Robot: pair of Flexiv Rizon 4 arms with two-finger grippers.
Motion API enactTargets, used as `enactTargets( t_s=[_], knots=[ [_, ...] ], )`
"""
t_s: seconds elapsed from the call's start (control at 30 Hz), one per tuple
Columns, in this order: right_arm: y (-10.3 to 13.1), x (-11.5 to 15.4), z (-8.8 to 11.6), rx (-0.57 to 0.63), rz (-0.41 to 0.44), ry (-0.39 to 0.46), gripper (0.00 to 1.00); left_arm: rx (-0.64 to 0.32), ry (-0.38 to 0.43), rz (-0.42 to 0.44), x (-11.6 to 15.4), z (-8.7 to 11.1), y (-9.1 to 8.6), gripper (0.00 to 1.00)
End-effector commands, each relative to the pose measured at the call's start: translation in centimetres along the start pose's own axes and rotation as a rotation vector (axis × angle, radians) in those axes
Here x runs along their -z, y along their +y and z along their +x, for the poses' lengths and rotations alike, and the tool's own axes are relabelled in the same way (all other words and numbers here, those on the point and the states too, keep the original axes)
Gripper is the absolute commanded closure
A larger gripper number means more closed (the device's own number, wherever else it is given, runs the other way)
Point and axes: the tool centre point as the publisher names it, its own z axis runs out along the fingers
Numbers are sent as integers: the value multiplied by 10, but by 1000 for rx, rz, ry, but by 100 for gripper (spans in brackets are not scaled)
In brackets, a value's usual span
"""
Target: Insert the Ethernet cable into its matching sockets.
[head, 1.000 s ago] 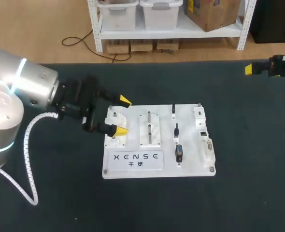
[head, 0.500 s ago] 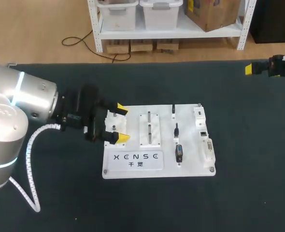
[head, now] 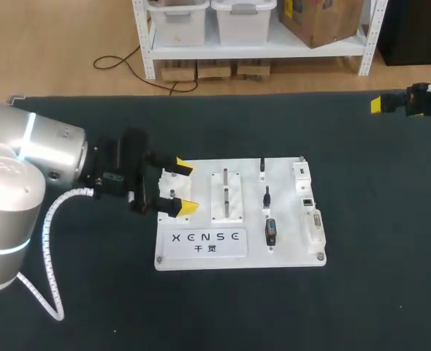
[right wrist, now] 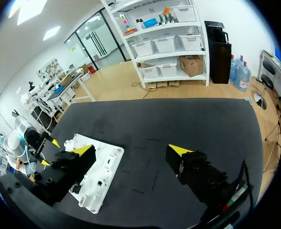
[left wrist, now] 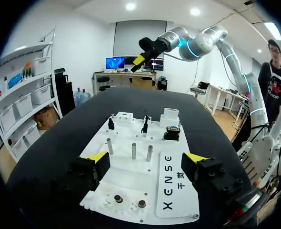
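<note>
Left gripper (head: 185,186) wide open, holding nothing, at the white board's (head: 201,256) left edge. Black cable plugs (head: 267,196) on the board's right half, ahead of my fingers. Right gripper (right wrist: 132,150) open, empty, well off the board.

Left claw (head: 186,187) spread wide, empty; right claw (right wrist: 131,149) likewise.

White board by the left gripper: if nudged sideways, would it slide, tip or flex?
Probably slides rather than tips: the board lies flat and wide on the table. Likely stiff: its edges look straight.
</note>
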Motion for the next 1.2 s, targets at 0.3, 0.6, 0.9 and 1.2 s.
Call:
enactTargets(
  t_s=[0.3,0.6,0.9,1.2],
  knots=[
    [85,-43,0,131,57,187,0,-1,-2,1,0,1,1,0],
    [140,-70,35,104,226,399,0,-1,-2,1,0,1,1,0],
    [153,-94,73,-3,307,466,0,-1,-2,1,0,1,1,0],
    [161,-118,111,-26,338,550,0,-1,-2,1,0,1,1,0]
  ],
)
